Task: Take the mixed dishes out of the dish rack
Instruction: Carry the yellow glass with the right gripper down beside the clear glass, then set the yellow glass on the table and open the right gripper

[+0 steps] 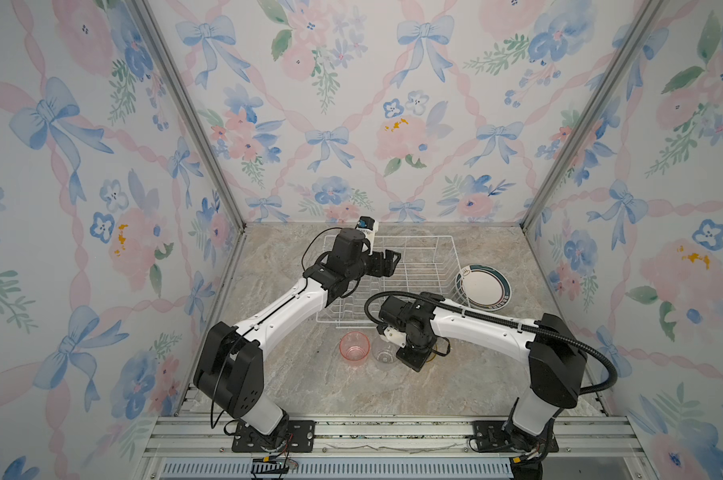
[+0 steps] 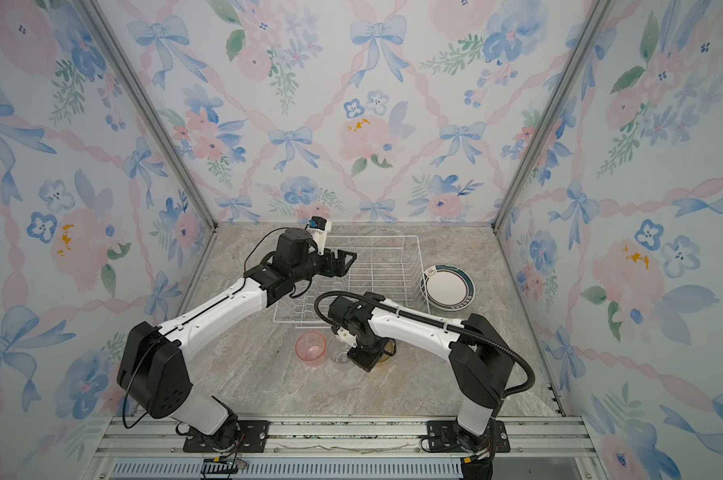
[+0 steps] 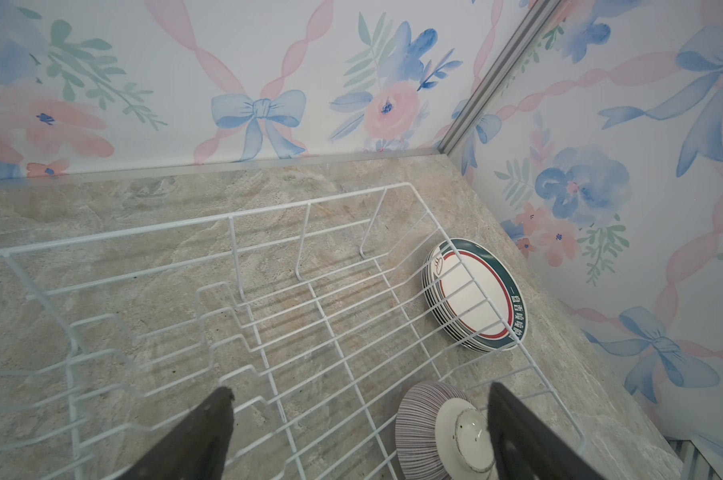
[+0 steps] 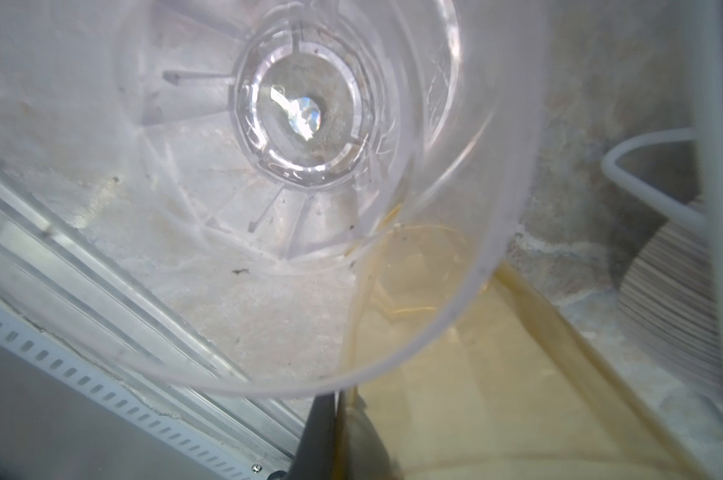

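The white wire dish rack (image 1: 414,241) (image 2: 393,237) (image 3: 310,204) stands mid-table. A purple-striped bowl (image 3: 426,432) (image 4: 675,311) lies upside down in its front right corner, hidden under my right arm in both top views. My left gripper (image 1: 389,259) (image 2: 345,259) (image 3: 360,392) hovers open over the rack's back left, holding nothing. A stack of white plates (image 1: 484,286) (image 2: 449,289) (image 3: 476,299) lies on the table right of the rack. In front of the rack stand a pink tumbler (image 1: 354,349) (image 2: 311,348) and a clear tumbler (image 1: 384,353) (image 2: 338,353) (image 4: 268,166). My right gripper (image 1: 418,357) (image 2: 370,357) (image 4: 339,415) pinches the wall of a yellow tumbler (image 2: 389,349) (image 4: 476,395) right beside the clear one.
Floral walls enclose the marble table (image 1: 310,395) on three sides. An aluminium rail (image 1: 393,432) runs along the front edge, in front of the tumblers. My right arm's black cable (image 1: 476,311) arcs over the rack's front right corner.
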`<state>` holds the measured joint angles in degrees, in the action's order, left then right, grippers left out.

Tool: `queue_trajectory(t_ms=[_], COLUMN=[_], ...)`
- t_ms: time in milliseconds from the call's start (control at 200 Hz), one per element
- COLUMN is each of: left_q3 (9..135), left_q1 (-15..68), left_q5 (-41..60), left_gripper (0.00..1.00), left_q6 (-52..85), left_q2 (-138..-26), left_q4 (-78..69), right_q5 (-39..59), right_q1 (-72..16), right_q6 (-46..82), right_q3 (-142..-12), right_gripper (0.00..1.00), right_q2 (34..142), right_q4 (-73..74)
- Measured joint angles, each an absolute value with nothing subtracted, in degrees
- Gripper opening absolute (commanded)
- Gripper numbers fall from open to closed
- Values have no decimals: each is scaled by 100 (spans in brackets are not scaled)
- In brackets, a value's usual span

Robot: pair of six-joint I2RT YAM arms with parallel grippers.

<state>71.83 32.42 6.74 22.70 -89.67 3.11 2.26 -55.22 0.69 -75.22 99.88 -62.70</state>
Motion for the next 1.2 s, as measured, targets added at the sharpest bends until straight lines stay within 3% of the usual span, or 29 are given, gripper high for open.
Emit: queue_trajectory(t_ms=[445,655,755,975,1200], left_q3=[7183,7183,7247,8499,10237], left_q1=[3242,3242,3273,3889,4617], left_q5=[685,685,683,576,523], left_gripper=[92,93,93,94,94], left_q6=[2248,2206,2117,1562,934], left_q2=[-8908,-8903,-8912,-9717,-11074], left_q4=[360,451,615,1549,2950], right_q5=[244,735,1133,1435,1511], right_q1=[-5498,-5144,-4672,-2685,-1557], right_q6=[38,60,145,661,947], right_q3=[-7605,-7743,-7867,-7577,-6882], right_gripper=[39,48,55,55,56], right_q2=[9985,9115,8383,6858,6337], right_q4=[-6215,-6184,-6095,-5492,-5277])
